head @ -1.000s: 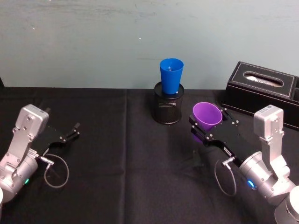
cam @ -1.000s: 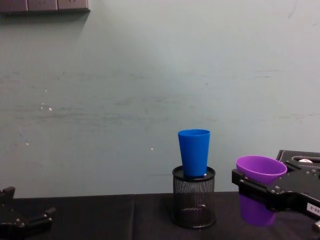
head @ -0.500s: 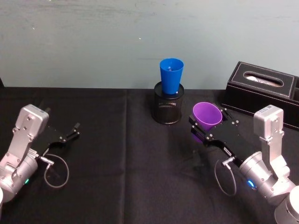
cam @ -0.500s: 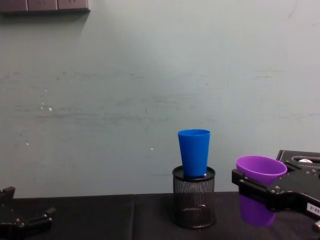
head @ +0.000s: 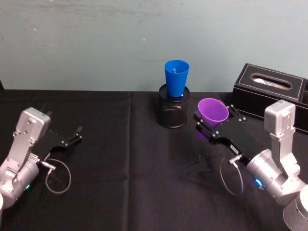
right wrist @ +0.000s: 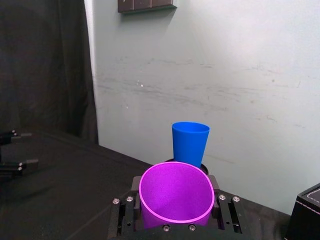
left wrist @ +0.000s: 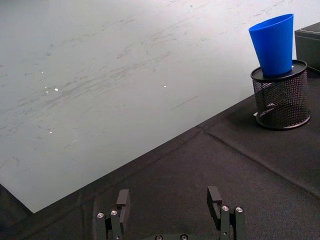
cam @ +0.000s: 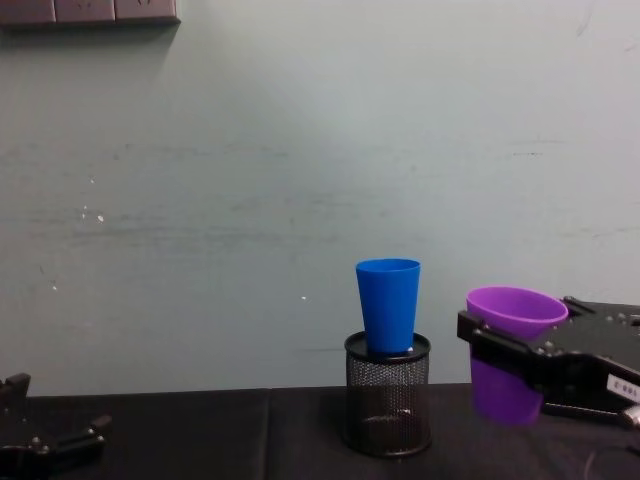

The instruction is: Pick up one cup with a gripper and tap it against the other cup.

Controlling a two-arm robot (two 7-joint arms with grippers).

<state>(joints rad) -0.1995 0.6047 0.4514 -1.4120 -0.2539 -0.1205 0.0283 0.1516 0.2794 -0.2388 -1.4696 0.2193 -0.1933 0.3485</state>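
The purple cup (head: 213, 112) (cam: 512, 352) (right wrist: 176, 197) hangs above the black table, upright, with my right gripper (head: 215, 125) (cam: 505, 350) (right wrist: 176, 212) shut around its sides. It is to the right of the blue cup (head: 176, 77) (cam: 389, 304) (right wrist: 189, 145) (left wrist: 273, 44) and apart from it. The blue cup stands upright on the flat top of an upturned black wire-mesh pen holder (head: 173, 113) (cam: 387, 400) (left wrist: 281, 97). My left gripper (head: 73, 136) (left wrist: 171, 200) rests open at the far left of the table, holding nothing.
A black tissue box (head: 272, 94) (cam: 615, 318) sits at the back right, close behind my right arm. The pale wall (head: 96, 43) runs right behind the pen holder. The black tablecloth (head: 130, 163) is bare between the two arms.
My right gripper has lifted the purple cup higher and brought it a little nearer the blue cup. The left arm has stayed still.
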